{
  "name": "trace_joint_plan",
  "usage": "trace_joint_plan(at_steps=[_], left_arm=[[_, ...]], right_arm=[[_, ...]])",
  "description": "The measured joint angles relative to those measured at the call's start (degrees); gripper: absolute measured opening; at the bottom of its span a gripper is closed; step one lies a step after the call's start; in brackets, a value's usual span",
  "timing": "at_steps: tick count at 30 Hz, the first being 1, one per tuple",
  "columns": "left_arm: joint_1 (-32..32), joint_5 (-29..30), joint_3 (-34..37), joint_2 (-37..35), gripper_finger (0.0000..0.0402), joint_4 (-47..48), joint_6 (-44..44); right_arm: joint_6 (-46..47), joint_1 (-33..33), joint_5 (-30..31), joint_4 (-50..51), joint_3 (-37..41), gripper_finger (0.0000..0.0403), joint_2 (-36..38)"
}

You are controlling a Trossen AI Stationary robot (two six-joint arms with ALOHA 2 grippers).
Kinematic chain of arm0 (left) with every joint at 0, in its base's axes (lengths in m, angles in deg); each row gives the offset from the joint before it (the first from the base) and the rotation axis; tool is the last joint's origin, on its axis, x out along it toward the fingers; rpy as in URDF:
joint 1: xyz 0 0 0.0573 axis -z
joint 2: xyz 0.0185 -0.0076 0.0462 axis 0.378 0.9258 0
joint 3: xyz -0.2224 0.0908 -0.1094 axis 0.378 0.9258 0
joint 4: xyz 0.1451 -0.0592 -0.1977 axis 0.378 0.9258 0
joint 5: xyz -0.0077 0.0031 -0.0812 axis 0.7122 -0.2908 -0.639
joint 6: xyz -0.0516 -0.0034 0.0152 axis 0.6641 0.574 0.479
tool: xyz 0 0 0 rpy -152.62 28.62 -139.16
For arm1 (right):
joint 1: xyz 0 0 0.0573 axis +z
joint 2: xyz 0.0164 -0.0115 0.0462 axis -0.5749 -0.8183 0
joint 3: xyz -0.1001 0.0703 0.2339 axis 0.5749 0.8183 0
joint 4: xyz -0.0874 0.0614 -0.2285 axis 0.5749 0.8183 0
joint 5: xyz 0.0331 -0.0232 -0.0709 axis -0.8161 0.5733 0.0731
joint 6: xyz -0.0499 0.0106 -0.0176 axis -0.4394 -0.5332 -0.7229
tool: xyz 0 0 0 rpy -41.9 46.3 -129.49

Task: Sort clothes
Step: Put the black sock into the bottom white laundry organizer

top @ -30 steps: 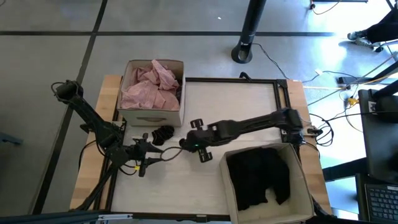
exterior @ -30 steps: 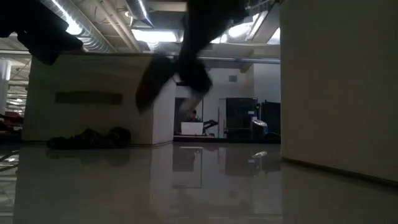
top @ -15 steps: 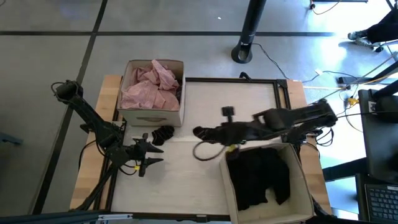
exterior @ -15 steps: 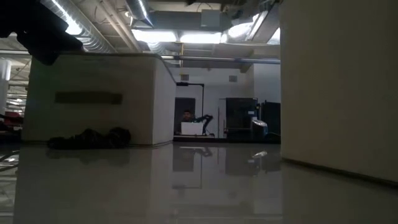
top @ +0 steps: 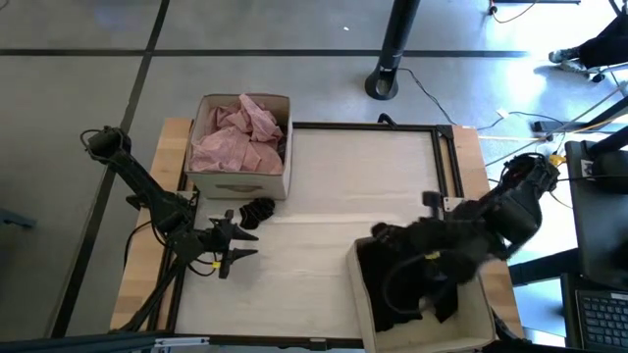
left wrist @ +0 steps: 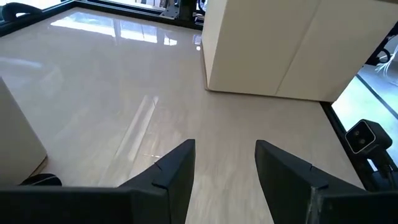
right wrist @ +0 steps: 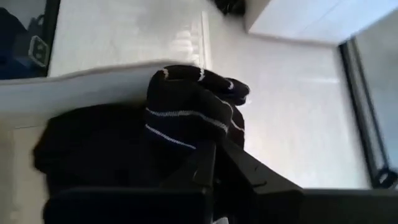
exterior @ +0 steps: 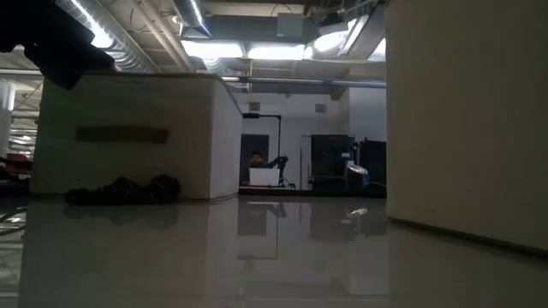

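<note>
My right gripper (top: pixel 391 240) is shut on a black garment with thin white stripes (right wrist: pixel 186 112), above the left rim of the near-right box (top: pixel 358 294), which holds other black clothes (top: pixel 422 289). A small black piece (top: pixel 257 209) lies on the table against the front of the far-left box (top: pixel 240 181), which holds pale pink cloth (top: pixel 235 137); it also shows in the low view (exterior: pixel 124 190). My left gripper (top: pixel 234 245) is open and empty just near of that piece, its fingers (left wrist: pixel 180 171) level above the table. My right gripper pinches a bunched fold of the black striped garment (right wrist: pixel 199 140) between its two shut fingers (right wrist: pixel 245 168). The garment is lifted clear of the table and bulges out past the fingertips, over the box rim (right wrist: pixel 106 70) and the dark clothes inside.
The white table top (top: pixel 363 176) lies bare between the two boxes, framed by a black rail (top: pixel 446 157). The near-right box's wall (exterior: pixel 467 120) fills the right of the low view. A pole base (top: pixel 385 83) stands on the floor beyond the table.
My right gripper has gone from the table's middle, near the small black piece, toward the right edge, carrying the black striped garment lifted clear, and now stands over the near-right box. It has left the low view. The left arm has kept still.
</note>
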Motion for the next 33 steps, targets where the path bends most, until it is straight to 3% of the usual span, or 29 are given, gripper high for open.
trace_joint_plan(at_steps=[4,11,20,23,26,33], left_arm=[[0.0,0.01,0.0,-0.01,0.0159,-0.03,-0.16],[0.0,0.03,0.0,-0.02,0.0159,-0.04,-0.04],[0.0,0.03,0.0,-0.02,0.0159,-0.04,0.28],[0.0,0.03,0.0,-0.02,0.0159,-0.04,0.3],[0.0,0.03,0.0,-0.02,0.0159,-0.02,0.28],[0.0,0.03,0.0,-0.01,0.0159,0.0,0.29]], right_arm=[[9.19,4.3,0.12,2.3,0.0,0.0019,-1.54],[12.97,5.64,-2.43,2.51,0.0,0.0034,-4.75],[12.07,2.01,-5.72,1.86,0.02,0.0176,-5.32],[7.43,-0.39,-2.75,-2.23,0.02,0.0218,-5.19],[-2.88,-4.45,-1.01,-9.92,0.02,0.0248,-6.03],[-25.89,-14.45,-1.08,-24.77,0.02,0.0268,-11.52]])
